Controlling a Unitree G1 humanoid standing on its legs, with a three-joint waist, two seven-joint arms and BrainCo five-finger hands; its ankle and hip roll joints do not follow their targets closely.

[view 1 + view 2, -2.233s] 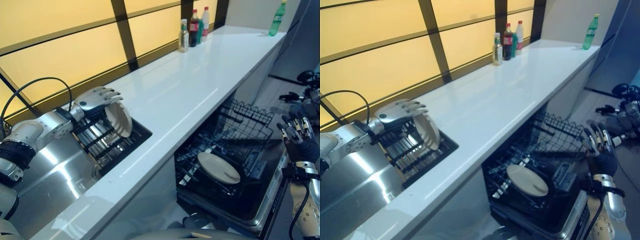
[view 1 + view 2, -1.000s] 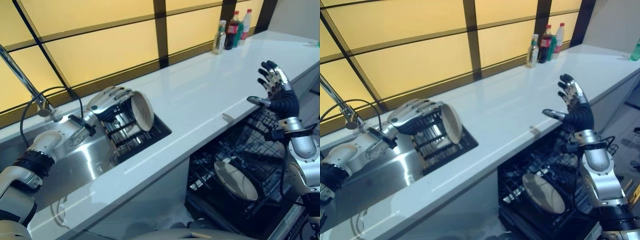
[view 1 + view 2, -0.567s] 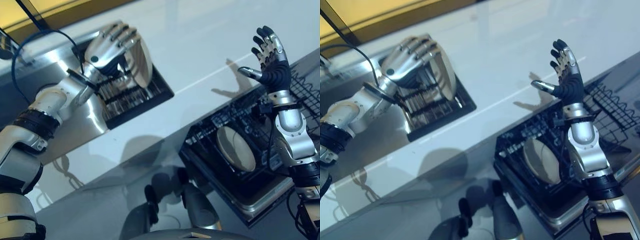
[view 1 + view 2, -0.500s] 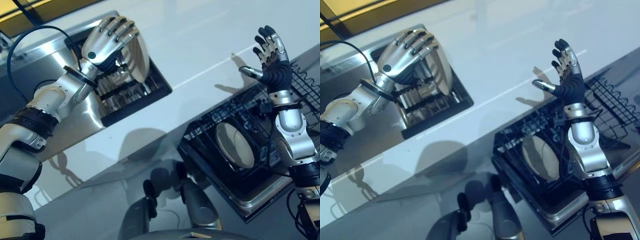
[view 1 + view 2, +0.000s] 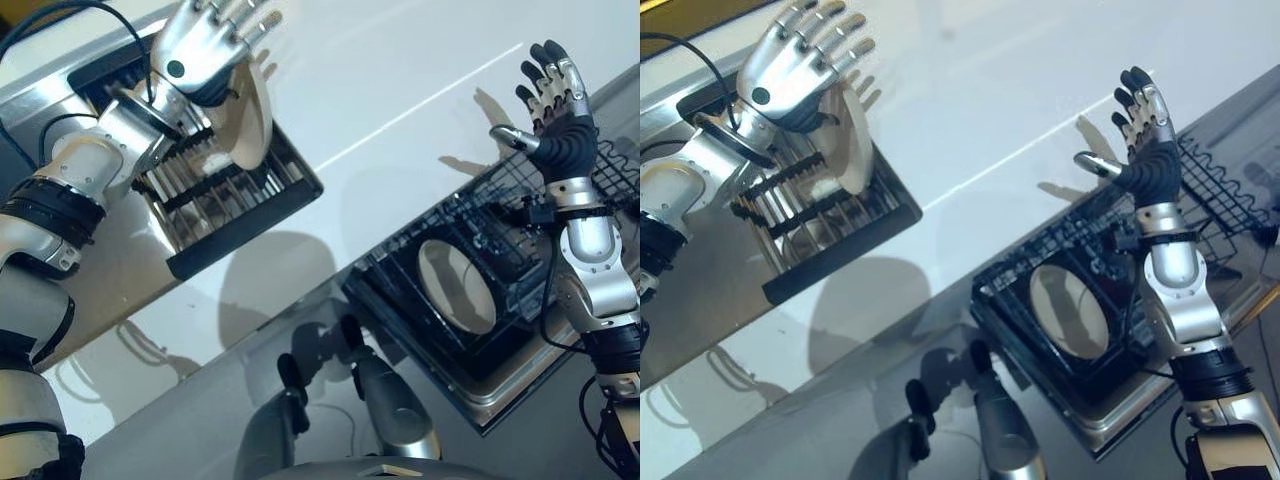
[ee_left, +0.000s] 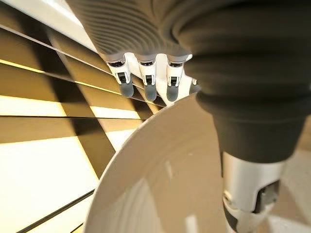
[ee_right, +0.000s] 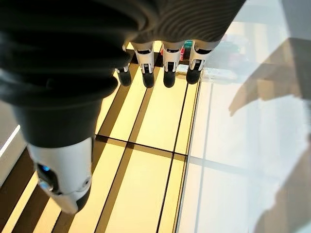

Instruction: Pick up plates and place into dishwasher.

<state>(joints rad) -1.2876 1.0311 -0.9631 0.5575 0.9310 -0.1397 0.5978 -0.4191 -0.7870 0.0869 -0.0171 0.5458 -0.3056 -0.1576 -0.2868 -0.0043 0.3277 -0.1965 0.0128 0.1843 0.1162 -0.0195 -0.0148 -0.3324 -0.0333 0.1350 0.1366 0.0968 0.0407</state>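
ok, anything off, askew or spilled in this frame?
Nothing stands out. One plate stands upright in the drying rack under the open left hand. Another plate lies in the dishwasher rack. The right hand is open above the white counter. No spills or breakage visible.

The worktop (image 5: 400,90) is white, smooth and highly glossy, mirroring shadows. The plate (image 5: 245,125) in the dark slatted drying rack (image 5: 235,205) looks glazed cream ceramic with a soft sheen, like the plate in the dishwasher (image 5: 457,285). The dishwasher basket (image 5: 470,230) is dark coated wire; the sink (image 5: 60,80) looks brushed steel.
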